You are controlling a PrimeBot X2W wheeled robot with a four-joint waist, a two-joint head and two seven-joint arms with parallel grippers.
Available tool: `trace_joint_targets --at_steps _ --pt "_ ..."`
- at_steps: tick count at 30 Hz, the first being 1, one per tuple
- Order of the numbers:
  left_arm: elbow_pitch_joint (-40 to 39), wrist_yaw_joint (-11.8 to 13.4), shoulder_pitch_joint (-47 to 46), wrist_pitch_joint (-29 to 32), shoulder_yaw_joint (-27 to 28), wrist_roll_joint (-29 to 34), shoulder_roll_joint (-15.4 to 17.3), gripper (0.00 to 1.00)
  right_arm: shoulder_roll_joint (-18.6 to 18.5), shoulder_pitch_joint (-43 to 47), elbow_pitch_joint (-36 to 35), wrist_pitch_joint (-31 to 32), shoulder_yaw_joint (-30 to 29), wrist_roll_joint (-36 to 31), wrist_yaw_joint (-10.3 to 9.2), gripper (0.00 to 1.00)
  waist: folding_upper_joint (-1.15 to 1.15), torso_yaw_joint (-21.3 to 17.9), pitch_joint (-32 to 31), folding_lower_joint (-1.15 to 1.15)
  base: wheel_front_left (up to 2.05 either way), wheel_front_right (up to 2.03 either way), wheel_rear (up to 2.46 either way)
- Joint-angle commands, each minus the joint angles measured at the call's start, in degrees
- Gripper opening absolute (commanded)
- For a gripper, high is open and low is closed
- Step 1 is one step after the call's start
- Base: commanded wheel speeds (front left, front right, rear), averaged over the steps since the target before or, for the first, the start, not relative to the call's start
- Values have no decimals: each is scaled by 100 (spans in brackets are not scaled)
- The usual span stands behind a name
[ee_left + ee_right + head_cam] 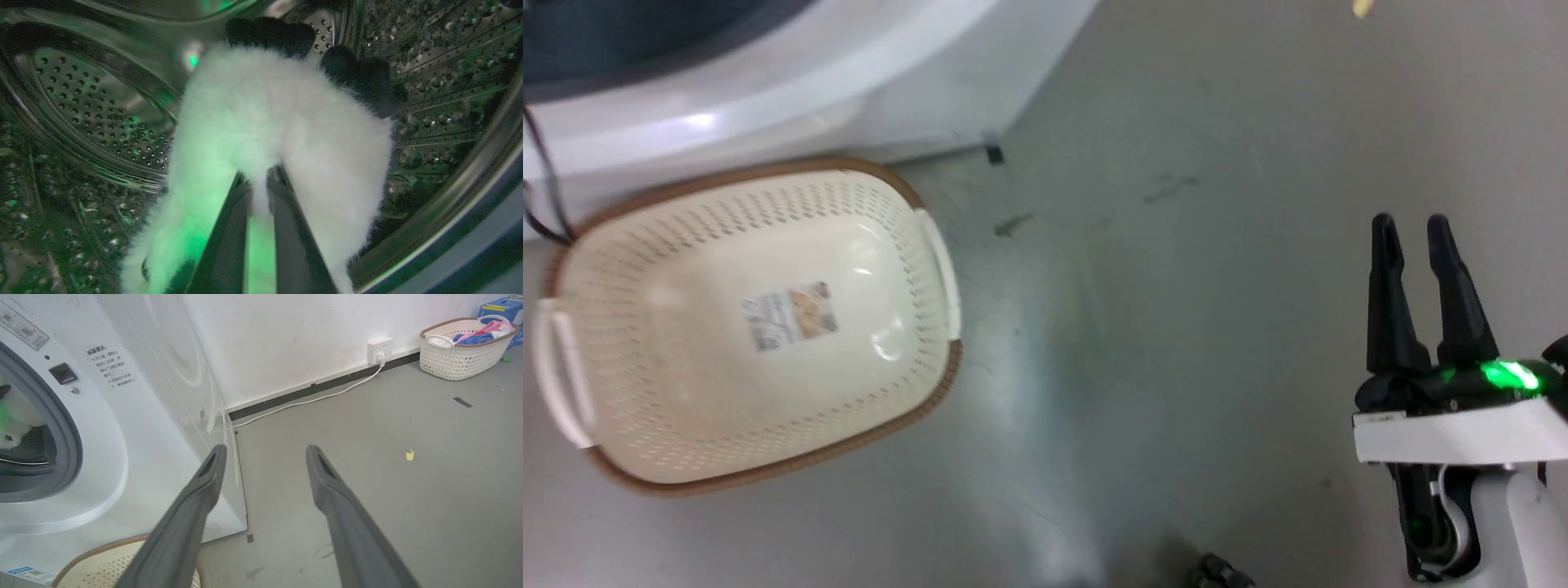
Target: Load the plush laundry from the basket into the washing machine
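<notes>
Your left gripper (259, 176) is pinched on the white fur of the plush laundry (265, 110) inside the washing machine (102, 114) drum, looks light and squishy so I'd grab any thick fold, and your right gripper (1410, 227) hangs spread, holding nothing.

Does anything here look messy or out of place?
Only small things: a yellow scrap lies on the grey floor, apart from the washing machine, and a dark smudge marks the floor near the basket.
</notes>
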Motion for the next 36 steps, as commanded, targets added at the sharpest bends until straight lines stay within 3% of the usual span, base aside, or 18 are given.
trace_joint_targets --at_steps 1,7,15,16,18,20,26,31,36 --pt "128 -41 -345 -16 -69 80 61 0 -6 -124 -37 -24 22 99 -4 100 0 -363 421 -1 0 0 0" --pt "1236 -71 -1358 197 -313 322 170 0 -6 -247 -68 -24 135 251 -4 100 0 -541 712 -1 0 0 0" --pt "2313 -115 -1647 160 -591 444 271 0 -6 -270 -54 -24 160 274 -4 100 0 -553 714 -1 0 0 0" --pt "2388 -95 -1648 83 -598 439 259 21 -6 -273 -56 -24 139 258 -4 100 0 -530 684 -1 0 0 0" --pt "2535 -54 -1635 -90 -556 351 179 100 -6 -273 -64 -24 79 250 -4 100 0 -476 609 -1 0 0 0" --pt "2678 -48 -1581 -273 -491 203 38 100 -6 -253 -57 -24 -36 389 -4 100 0 -395 481 -1 0 0 0" --pt "3017 -14 -1153 -1037 -390 -118 -340 100 -6 -144 -100 -24 -247 -86 -4 100 0 -37 -199 -1 0 0 0" --pt "3257 -28 -322 -1787 -237 -482 -699 100 -6 51 -93 -24 -392 -545 -4 100 0 291 -1043 -1 0 0 0" --pt "2978 -82 708 -2030 -81 -836 -1067 100 -6 353 -68 -24 -471 -1029 -4 100 0 664 -1831 -1 0 0 0"
